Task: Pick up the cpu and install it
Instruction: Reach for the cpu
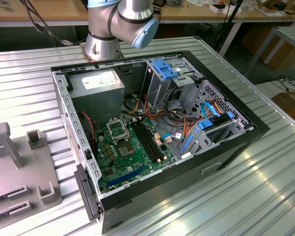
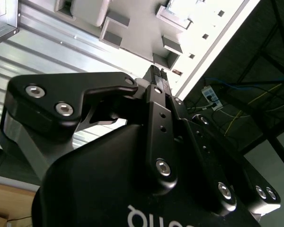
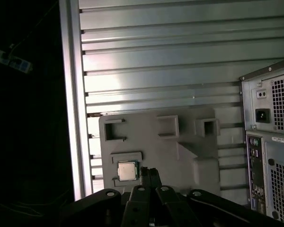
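The cpu point(image 3: 127, 170), a small square chip with a silver-grey metal top, lies flat in a shallow recess of a grey fixture plate point(image 3: 180, 146). In the first wrist view my gripper point(image 3: 150, 172) hangs high above the plate. Its tips appear just beside the chip and are well apart from it in height. The two black fingers point(image 2: 156, 94) are pressed together with nothing between them. In the exterior view the open computer case point(image 1: 152, 147) lies on its side. Its green motherboard and the square processor socket point(image 1: 119, 129) face up.
The grey fixture point(image 1: 10, 167) with upright posts sits on the ribbed metal table point(image 1: 265, 187), at the exterior view's left of the case. The arm's base point(image 1: 103, 39) stands behind the case. Cables and blue drive brackets point(image 1: 206, 130) crowd the case's right half. The table's edge point(image 3: 73, 94) runs close to the fixture.
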Tool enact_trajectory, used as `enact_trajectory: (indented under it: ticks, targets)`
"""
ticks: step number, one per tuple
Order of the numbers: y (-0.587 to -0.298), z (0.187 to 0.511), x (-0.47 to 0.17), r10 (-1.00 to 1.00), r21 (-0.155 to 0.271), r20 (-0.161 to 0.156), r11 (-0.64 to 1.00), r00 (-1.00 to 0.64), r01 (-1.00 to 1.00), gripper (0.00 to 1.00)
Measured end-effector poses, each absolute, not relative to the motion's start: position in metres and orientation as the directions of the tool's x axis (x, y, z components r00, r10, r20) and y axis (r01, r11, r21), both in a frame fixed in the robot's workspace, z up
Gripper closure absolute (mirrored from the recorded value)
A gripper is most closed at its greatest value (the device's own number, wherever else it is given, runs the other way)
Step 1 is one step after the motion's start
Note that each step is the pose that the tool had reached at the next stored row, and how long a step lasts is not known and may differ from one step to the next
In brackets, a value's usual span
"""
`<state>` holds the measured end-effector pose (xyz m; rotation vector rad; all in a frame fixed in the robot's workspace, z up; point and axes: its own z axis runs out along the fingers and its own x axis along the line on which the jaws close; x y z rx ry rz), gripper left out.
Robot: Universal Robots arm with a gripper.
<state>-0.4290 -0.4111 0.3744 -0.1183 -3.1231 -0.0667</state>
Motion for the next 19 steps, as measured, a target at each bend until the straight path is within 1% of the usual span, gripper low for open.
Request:
enact_trajectory:
  ticks: [15,19]
  targets:
    - [-0.415,0.369,-0.47,0.077,0.042,0.018,0.996,-0.997,0.077,0.89]
    - [-0.415,0.369,-0.471,0.077,0.042,0.018,0.996,-0.997,0.077,0.89]
